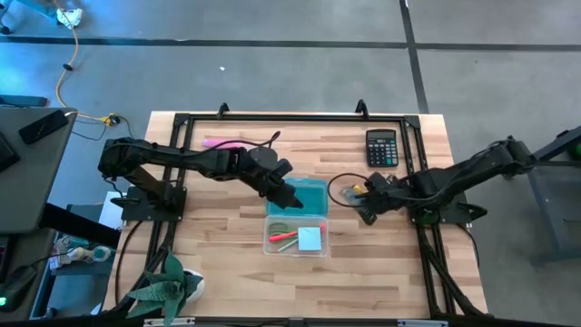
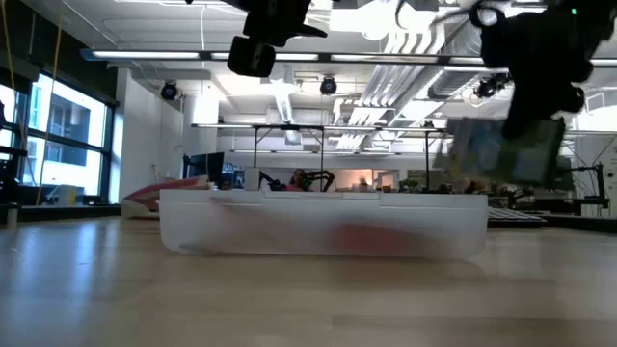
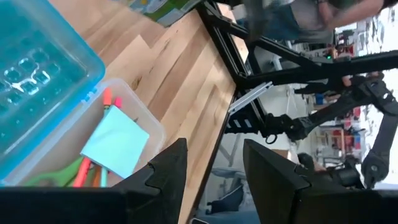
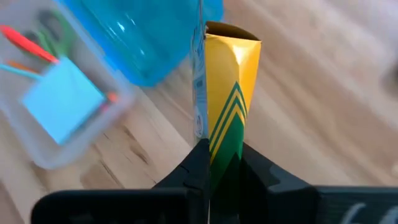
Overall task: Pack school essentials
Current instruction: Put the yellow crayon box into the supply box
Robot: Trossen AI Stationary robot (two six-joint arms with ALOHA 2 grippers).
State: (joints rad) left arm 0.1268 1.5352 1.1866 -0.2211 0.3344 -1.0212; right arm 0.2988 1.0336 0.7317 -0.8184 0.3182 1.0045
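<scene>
A clear plastic case [image 1: 297,236] lies open in the table's middle, its blue lid [image 1: 309,194] lying just beyond it. Inside are green-handled scissors [image 1: 280,228], a red pen [image 1: 287,239], pencils and a light-blue sticky pad [image 1: 310,238]. My right gripper [image 1: 364,196], right of the lid, is shut on the small yellow-green box [image 4: 230,93]. My left gripper [image 1: 289,193] hovers over the lid's left part, open [image 3: 214,180], with nothing between its fingers. My right gripper pinches the yellow-green box at its near end [image 4: 225,146] between the two fingers [image 4: 199,167], one on each side. The fingers slant downward from the table's right, and the box reaches out beyond them. In the low view the box [image 2: 506,149] hangs clear of the table.
A black calculator [image 1: 381,147] lies at the far right. At the far left lies a pink-and-white bar [image 1: 222,143]. A green plant-like thing [image 1: 168,286] sits at the near left corner. A black frame [image 1: 272,118] runs round the table.
</scene>
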